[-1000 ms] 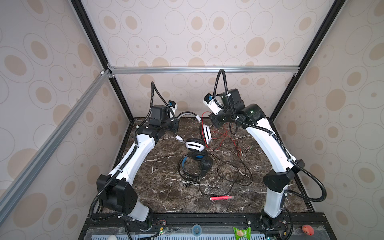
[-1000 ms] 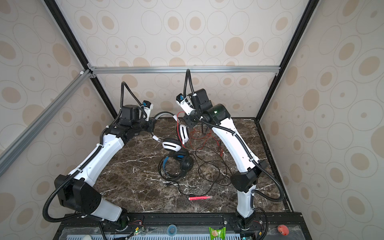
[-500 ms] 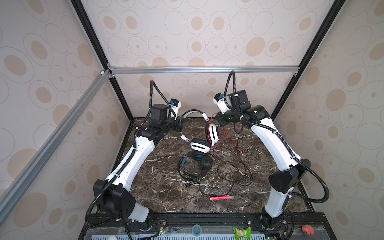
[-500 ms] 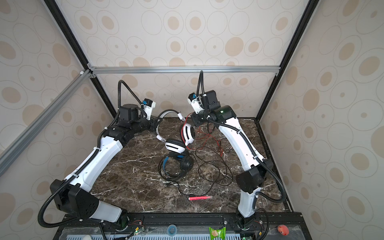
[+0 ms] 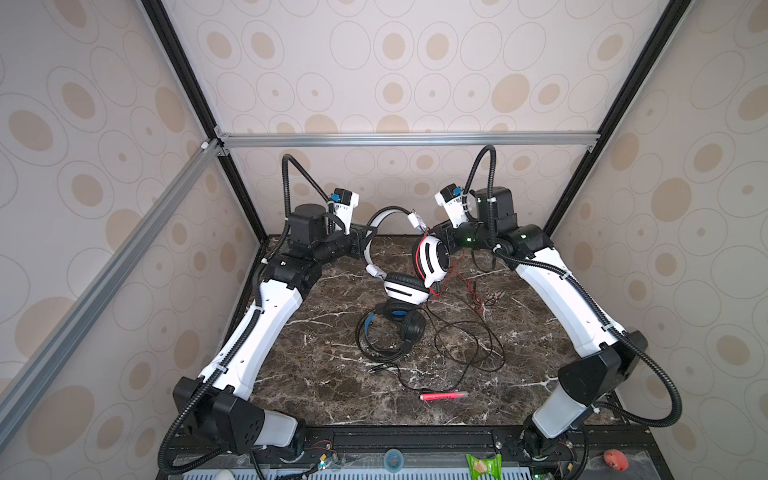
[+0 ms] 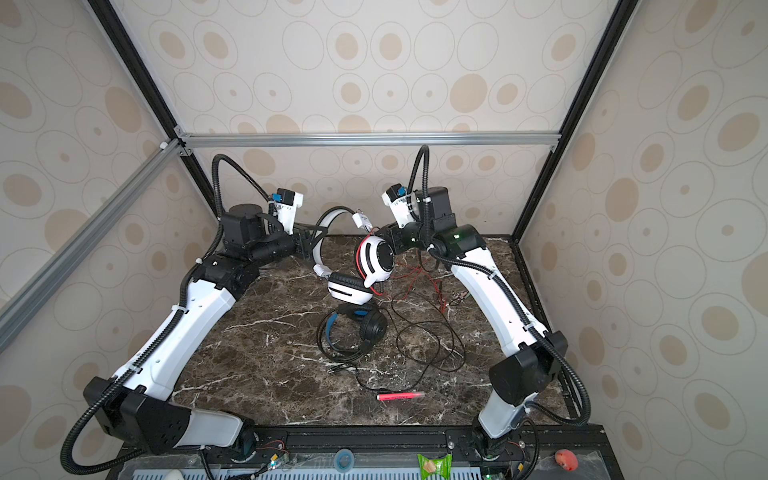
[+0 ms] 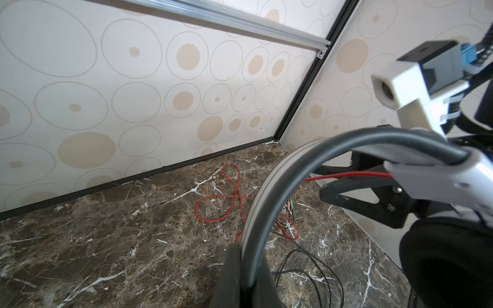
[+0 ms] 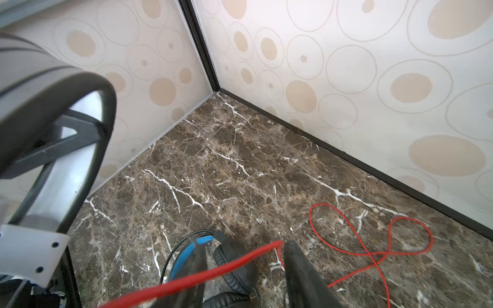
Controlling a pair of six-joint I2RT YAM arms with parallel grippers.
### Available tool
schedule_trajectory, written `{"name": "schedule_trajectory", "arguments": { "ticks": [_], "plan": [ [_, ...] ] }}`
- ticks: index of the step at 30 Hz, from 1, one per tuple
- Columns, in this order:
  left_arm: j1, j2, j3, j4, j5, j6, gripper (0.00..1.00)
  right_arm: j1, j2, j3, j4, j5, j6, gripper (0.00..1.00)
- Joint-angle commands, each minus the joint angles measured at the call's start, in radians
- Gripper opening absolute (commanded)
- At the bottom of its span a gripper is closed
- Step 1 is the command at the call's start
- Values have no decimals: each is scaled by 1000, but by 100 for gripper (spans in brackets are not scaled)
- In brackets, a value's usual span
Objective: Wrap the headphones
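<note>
Red and thin, easy to trace: the red cord [image 8: 373,253] of the white headset [image 5: 432,259]. Judged to be early in the first wrap. White headset raised clear of the marble table [image 5: 324,374], behind and above the black headset [image 5: 399,328] in both top views. Most of the cord lying in loose loops behind and to the right of the black headset. Cannot tell whether any turn already sits on the cups or band. The black headset itself flat on the table, untouched, with its black cord [image 5: 469,345] sprawled to its right. A pink pen [image 5: 442,395] in front of the black headset, no part in this.

At the left gripper [image 7: 246,269]: clamped tight on the grey band [image 7: 266,192], carrying the whole white headset. No gap visible at the grip.

At the right gripper [image 8: 244,250]: beside the upper earcup, above and behind the black headset. Fingers [image 8: 301,274] clearly apart. Red cord running through the gap and brushing one fingertip, not pinched. Holds nothing, by the look of it.

Next move, as a guess: close on the cord near the earcup, then lead it round the white headset with the left grip steady. Calls for light tension only. Risks: thin cord slipping from parted fingers, or snagging on the black headset below.
</note>
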Motion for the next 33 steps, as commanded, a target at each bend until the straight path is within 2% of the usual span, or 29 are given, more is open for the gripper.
{"name": "schedule_trajectory", "arguments": {
  "ticks": [1, 8, 21, 26, 33],
  "plan": [
    [-4, -38, 81, 85, 47, -86, 0, -19, -53, -78, 155, -117, 56, 54],
    [-3, -29, 135, 160, 60, -205, 0, -29, -87, -198, 311, -218, 137, 62],
    [-3, -33, 192, 195, 36, -299, 0, -32, -8, -354, 623, -270, 326, 64],
    [-3, -43, 182, 177, -11, -307, 0, -32, 62, -387, 711, -307, 383, 60],
    [-3, -42, 173, 248, -134, -386, 0, -32, 95, -469, 797, -334, 451, 45]
  ]
}}
